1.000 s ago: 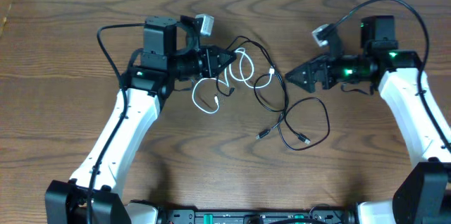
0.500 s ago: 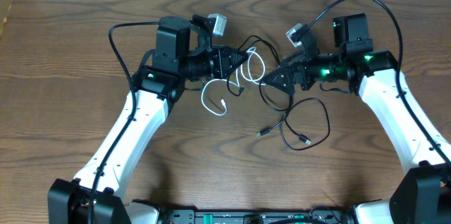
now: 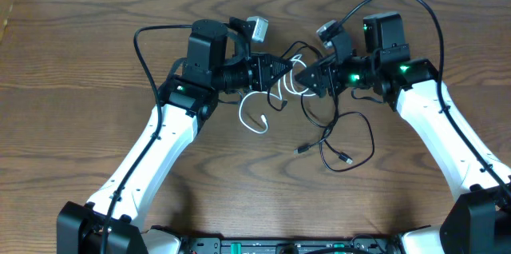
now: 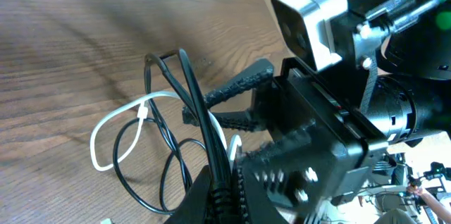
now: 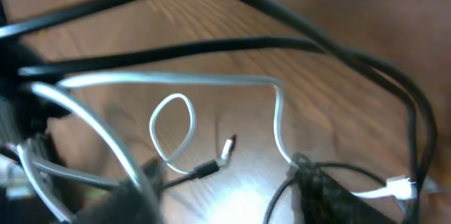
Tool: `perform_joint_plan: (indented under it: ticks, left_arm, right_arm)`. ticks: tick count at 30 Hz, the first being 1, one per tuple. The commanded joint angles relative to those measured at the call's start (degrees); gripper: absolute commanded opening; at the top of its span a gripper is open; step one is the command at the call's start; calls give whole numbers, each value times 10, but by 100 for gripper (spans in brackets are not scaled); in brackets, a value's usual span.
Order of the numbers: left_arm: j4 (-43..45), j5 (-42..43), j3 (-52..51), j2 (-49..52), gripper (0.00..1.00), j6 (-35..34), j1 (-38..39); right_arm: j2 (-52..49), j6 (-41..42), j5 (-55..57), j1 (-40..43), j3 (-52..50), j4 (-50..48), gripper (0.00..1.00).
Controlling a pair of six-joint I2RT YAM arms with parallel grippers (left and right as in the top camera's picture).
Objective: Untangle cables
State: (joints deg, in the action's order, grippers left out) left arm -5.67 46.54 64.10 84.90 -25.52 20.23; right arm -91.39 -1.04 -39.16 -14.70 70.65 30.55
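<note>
The white-shelled left arm (image 3: 160, 142) extends forward and inward, wrist level, with its black two-finger left gripper (image 3: 286, 66) clamped on thin black cables (image 4: 189, 86). The white-shelled right arm (image 3: 447, 134) extends inward opposite it. The black right gripper (image 3: 310, 80) is nearly tip to tip with the left, jaws partly apart.

The overhead camera looked straight down from well above on the brown wood-grain tabletop (image 3: 72, 110), taking in the white left arm (image 3: 152, 150) and the white right arm (image 3: 447, 134). The left wrist camera sat close behind the left tool (image 4: 220, 194), facing low across the wood toward the right tool (image 4: 196, 108). The right wrist camera hung very near the raised cables, and its view was blurred. All three views shared the thin black and white cables (image 3: 297, 80).
</note>
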Motion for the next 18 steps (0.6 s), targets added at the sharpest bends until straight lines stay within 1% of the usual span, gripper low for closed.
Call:
perform_joint_plan:
  ticks: [1,2,3,5,10,18]
  left_arm:
    - [5,3,-1,-4,8,-1,0]
    - [5,3,-1,-4,8,-1,0]
    - [5,3,-1,-4,8,-1,0]
    - [7,3,-1,-4,8,-1,-1]
    - [7,-30,-1,-4,8,-1,-1]
    - [7,-34,-1,-4,8,-1,-1]
  right_arm:
    - [-2,15,37,-2,-2,2,8]
    - [-2,21,44,-2,-2,3,1]
    - [-2,30,55,-2,-2,5,1]
    - [-2,38,64,-2,-2,5,1]
    - [-2,52,94,-2,-2,11,1]
    - [-2,53,133,-2,-2,29,1]
